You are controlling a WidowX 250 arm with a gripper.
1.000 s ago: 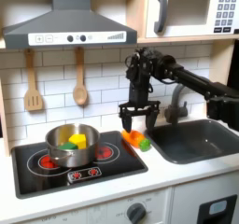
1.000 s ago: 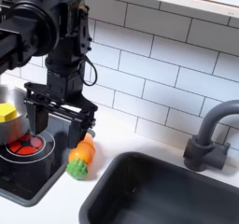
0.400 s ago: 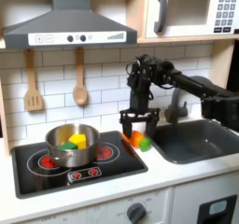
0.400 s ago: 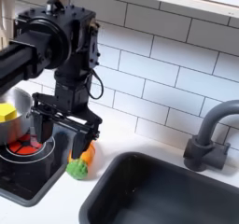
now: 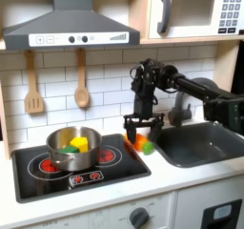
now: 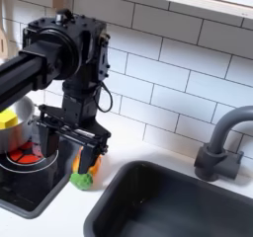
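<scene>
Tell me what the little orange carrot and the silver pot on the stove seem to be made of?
The small orange carrot with green top, between the open fingers of the black hand, looks like smooth moulded plastic: flat, even colour. The round silver pot looks like polished metal, since its wall shines and mirrors the stove, though shiny plastic is possible.
</scene>
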